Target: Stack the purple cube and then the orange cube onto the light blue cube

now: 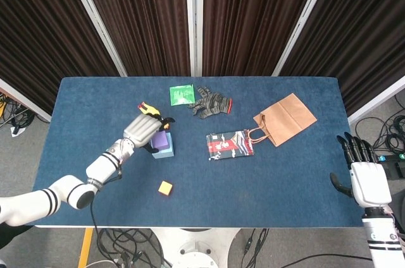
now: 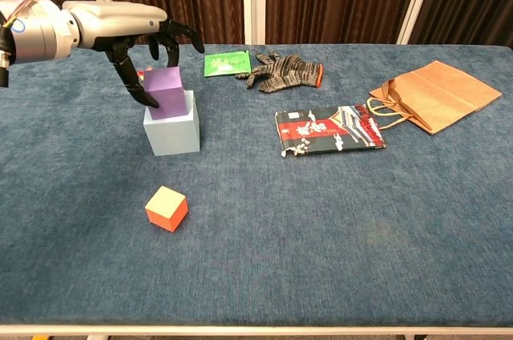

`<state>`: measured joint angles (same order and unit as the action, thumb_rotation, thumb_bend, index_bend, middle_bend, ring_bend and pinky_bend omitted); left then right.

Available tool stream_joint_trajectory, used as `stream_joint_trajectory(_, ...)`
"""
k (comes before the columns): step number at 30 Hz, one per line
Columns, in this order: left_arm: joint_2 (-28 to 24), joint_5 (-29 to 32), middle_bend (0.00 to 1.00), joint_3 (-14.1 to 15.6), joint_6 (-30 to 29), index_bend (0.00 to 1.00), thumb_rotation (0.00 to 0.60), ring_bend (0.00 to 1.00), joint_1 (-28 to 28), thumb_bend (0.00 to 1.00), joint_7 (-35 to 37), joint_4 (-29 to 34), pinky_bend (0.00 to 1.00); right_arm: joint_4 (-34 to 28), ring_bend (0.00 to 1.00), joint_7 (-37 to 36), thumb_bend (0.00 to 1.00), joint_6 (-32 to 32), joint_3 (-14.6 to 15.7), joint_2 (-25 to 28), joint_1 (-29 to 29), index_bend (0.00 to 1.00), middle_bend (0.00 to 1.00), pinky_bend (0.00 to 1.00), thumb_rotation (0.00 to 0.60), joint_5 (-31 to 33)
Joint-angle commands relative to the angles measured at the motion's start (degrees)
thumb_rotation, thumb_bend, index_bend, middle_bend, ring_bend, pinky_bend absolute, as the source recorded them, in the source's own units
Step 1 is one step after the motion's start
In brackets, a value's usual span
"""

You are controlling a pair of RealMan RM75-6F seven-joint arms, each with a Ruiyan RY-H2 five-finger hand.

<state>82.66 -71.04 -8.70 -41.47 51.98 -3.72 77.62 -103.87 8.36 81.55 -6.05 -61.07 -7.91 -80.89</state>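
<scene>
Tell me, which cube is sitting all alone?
The orange cube. It sits by itself on the table, while the purple cube rests on the light blue cube.

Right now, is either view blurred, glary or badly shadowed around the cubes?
Chest view: sharp, evenly lit, with only a soft shadow under the orange cube and no glare. Head view: also sharp, but the left hand covers part of the purple cube, and the cubes look small.

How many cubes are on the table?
3: the light blue cube at left, the purple cube on top of it, and the orange cube alone nearer the front edge.
</scene>
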Motion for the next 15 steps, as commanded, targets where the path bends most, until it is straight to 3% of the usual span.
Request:
stream_joint_trajectory(1,0.0,-0.2,0.56,0.0,-0.1,0.25,0.600,0.29,0.1,0.16,0.3,0.0,0.33,0.1,0.00,-0.1,0.24,0.0,0.0,0.0,0.0,0.01,0.00,0.00,0.600,0.0)
stream_joint_trajectory(9,-0.9,0.8,0.38,-0.9,-0.9,0.25,0.600,0.29,0.1,0.14,0.4,0.7,0.32,0.1,0.00,-0.4,0.24,-0.2,0.1,0.2,0.0,0.01,0.00,0.00,0.600,0.0)
stream_joint_trajectory(15,-5.9,2.4,0.35,-0.2,-0.6,0.20,0.600,0.25,-0.5,0.13,-2.6,6.5,0.32,0.3,0.00,-1.0,0.24,0.0,0.0,0.4,0.1,0.02,0.00,0.00,0.600,0.1)
